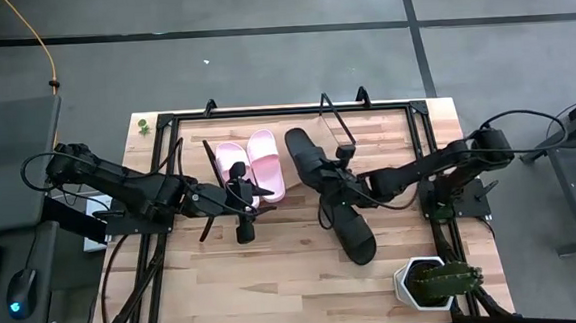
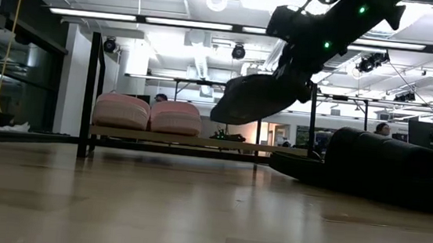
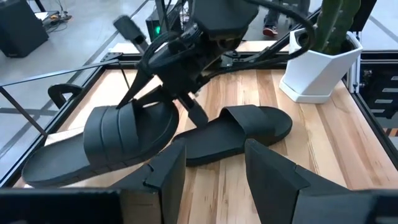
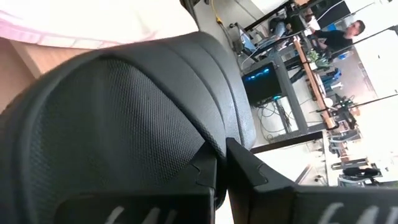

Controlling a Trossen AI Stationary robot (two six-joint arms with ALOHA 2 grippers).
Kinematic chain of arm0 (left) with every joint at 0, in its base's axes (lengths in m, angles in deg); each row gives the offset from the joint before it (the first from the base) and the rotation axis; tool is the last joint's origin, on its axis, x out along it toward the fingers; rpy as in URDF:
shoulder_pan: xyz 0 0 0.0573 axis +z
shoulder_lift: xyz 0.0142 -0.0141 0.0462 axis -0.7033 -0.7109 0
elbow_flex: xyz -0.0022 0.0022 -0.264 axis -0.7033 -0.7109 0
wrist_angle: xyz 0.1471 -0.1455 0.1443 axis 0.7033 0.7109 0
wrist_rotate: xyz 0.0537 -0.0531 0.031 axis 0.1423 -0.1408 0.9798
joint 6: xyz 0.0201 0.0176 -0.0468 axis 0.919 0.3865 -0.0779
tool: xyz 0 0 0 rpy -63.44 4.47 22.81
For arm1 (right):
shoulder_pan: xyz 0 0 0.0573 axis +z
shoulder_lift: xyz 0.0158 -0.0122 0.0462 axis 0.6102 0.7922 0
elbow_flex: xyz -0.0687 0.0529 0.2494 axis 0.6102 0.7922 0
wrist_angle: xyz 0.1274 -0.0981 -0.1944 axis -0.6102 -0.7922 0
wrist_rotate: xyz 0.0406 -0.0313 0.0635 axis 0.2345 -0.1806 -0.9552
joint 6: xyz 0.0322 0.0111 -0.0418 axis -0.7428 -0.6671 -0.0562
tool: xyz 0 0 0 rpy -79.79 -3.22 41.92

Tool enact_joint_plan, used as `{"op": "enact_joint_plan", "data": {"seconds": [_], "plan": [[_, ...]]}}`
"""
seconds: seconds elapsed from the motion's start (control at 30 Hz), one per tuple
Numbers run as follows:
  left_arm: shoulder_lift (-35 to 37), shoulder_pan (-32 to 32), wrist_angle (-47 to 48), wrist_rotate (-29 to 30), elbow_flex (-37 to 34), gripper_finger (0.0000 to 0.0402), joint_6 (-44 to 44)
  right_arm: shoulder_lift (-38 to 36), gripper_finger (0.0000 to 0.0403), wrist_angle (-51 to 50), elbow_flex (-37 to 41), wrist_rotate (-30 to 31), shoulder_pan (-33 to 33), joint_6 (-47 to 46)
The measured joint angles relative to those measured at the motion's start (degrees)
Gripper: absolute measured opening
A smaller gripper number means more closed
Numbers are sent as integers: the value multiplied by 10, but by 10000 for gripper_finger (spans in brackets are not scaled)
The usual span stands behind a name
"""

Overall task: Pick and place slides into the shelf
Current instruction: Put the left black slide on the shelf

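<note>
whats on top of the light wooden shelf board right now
Two pale pink rubber slides lie side by side on the light wooden shelf board. A black rubber slide, held by the right gripper, covers part of it.

Two slides [image 1: 251, 167] on shelf [image 1: 386, 125], others beside.

The shelf [image 1: 366, 127] has its left part filled by two pink slides [image 1: 250, 168]; right of them one black slide [image 1: 310, 158] hangs tilted over it in the right pincer [image 1: 335, 172]. Bare board lies further right. In front, another black slide [image 1: 353, 233] lies on the bench [image 1: 275, 272], with the plant pot [image 1: 426, 281] beyond near the corner.
</note>
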Motion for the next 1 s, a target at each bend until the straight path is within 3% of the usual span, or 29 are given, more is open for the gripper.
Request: {"op": "enact_joint_plan", "data": {"seconds": [0.33, 1.0], "plan": [[0, 0, -2, 0, 0, 150, 0, 22, 0, 21, 0, -45, -19, -1], [0, 0, -14, -5, 0, 150, 0, 64, 0, 80, 0, -63, -50, 29]]}}
